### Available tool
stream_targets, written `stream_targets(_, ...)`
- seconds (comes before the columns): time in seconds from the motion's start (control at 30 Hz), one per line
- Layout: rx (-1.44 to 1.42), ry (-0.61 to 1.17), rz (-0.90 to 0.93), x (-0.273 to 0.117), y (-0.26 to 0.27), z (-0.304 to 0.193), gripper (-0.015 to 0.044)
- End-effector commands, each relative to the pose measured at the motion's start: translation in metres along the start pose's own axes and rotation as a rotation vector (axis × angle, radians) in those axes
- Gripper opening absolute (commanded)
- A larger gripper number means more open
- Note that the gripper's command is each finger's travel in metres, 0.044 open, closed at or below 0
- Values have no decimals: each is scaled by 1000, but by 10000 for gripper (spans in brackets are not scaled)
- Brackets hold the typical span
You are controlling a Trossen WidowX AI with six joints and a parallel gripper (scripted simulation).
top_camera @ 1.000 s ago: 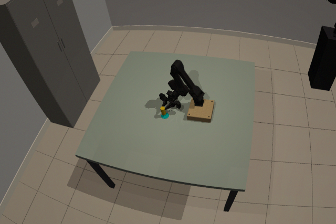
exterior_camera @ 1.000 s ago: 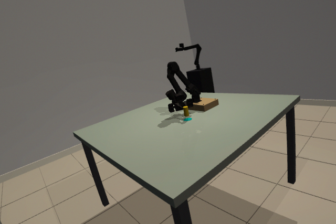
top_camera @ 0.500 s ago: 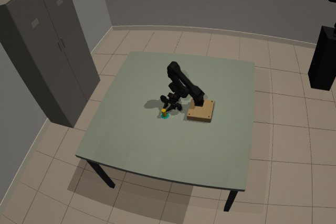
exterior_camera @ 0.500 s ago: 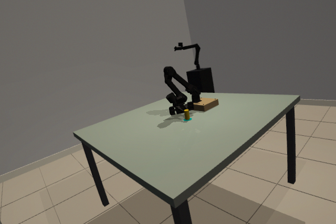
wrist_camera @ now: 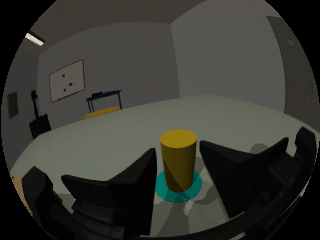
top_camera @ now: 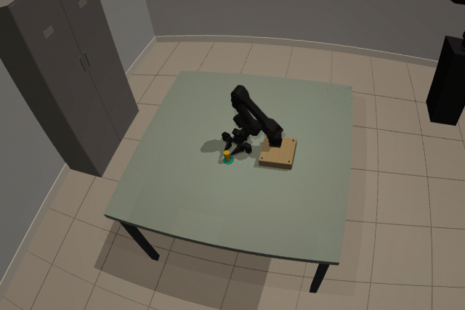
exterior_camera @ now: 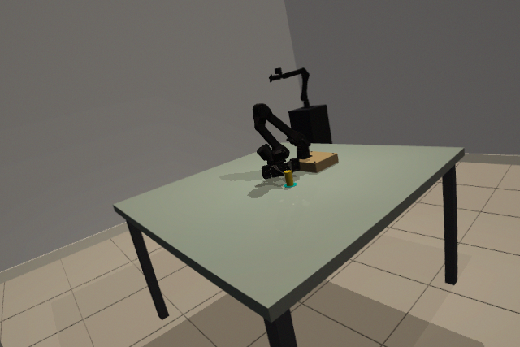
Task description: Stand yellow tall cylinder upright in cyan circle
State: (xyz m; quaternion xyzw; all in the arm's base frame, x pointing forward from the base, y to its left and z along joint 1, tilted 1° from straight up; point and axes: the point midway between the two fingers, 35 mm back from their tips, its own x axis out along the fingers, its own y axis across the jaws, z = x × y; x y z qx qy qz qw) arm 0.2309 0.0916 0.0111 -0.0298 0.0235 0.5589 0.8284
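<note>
The yellow cylinder stands upright, with its base inside the cyan circle. Cyan shows around the base in the wrist view. My gripper is open, with one fingertip on each side of the cylinder's upper part. In the wrist view a narrow gap shows between each fingertip and the cylinder. In the exterior view the fingertips are hard to make out against the dark arm.
The arm's wooden base block sits on the green table, close beside the gripper. A grey cabinet stands on the floor beyond the table. A second arm on a black pedestal stands away from the table.
</note>
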Motion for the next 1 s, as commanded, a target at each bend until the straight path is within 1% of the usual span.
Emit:
stream_targets(0.0,-5,-2,2,0,0,0,289)
stream_targets(0.13,-5,-2,2,0,0,0,394)
stream_targets(0.17,-5,-2,2,0,0,0,400)
stream_targets(0.37,-4,-2,2,0,-1,4,400)
stream_targets(0.97,9,-3,0,-2,-10,54,400)
